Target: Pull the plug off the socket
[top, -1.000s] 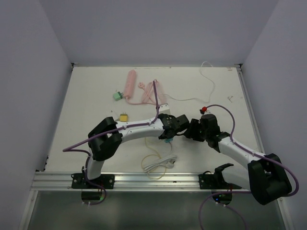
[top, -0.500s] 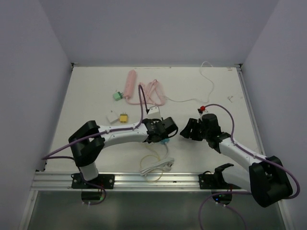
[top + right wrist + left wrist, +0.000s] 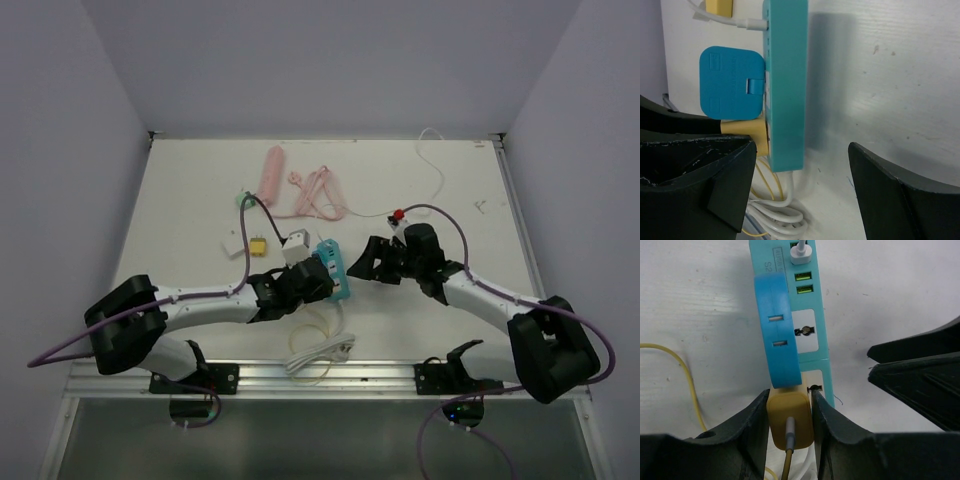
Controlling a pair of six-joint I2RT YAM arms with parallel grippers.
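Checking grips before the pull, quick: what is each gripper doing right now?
Left gripper: closed on the small yellow plastic plug in the teal power strip.
Right gripper: open, beside that strip, holding nothing.

Seated in the end outlet of a long, narrow teal socket strip [image 3: 813, 352]: small boxy yellow plug [image 3: 789, 415].
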